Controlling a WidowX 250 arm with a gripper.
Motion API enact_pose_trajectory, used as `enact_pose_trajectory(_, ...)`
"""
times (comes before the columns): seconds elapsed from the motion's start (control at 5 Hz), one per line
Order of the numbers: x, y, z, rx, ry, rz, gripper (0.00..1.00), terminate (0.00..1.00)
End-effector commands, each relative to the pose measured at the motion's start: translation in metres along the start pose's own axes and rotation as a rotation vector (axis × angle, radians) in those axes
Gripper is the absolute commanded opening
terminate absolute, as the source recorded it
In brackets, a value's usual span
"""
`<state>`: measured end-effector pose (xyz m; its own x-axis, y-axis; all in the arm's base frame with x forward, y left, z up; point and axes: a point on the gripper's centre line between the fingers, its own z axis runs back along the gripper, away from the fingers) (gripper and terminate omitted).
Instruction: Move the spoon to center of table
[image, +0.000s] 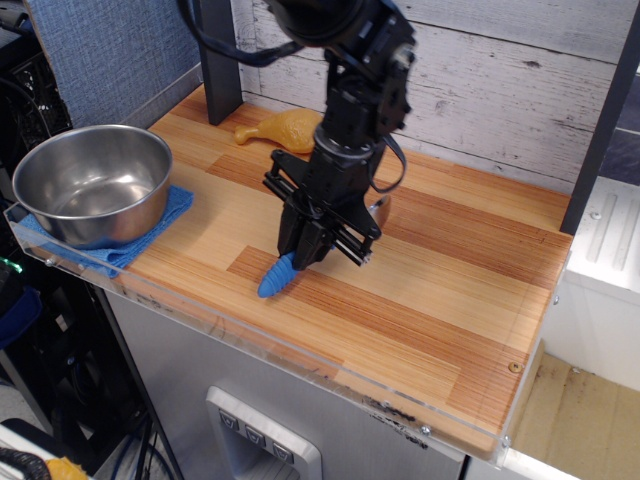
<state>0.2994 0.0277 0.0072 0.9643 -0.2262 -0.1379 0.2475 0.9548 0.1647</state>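
Gripping spoon (277, 276) w/ fingers (300, 252), mid-table (450, 320), edges well apart

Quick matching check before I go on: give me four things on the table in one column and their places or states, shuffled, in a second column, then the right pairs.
Things:
1. spoon
2. steel bowl
3. toy drumstick
4. blue cloth

Places or states:
A. at the back of the table, near the plank wall
B. lying under the bowl at the left edge
C. blue handle sticking out below the gripper, mid-table
D. empty, standing on the cloth

Pairs: 1-C, 2-D, 3-A, 4-B
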Motion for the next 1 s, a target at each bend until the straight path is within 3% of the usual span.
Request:
enact_pose_trajectory(0.0,-0.005,-0.001,-0.02,-0.181,-0.002,0.018,0.0,0.0)
enact_pose_trajectory(0.2,-0.014,0.003,-0.004,-0.177,-0.051,0.013,1.0,0.0)
enact_pose_trajectory(0.4,-0.02,0.009,0.039,-0.162,-0.15,-0.018,1.0,0.0)
enact_pose_trajectory(0.6,-0.027,0.03,0.085,-0.165,-0.21,-0.022,1.0,0.0)
enact_pose_trajectory(0.8,-0.044,0.046,0.131,-0.158,-0.279,0.037,1.0,1.0)
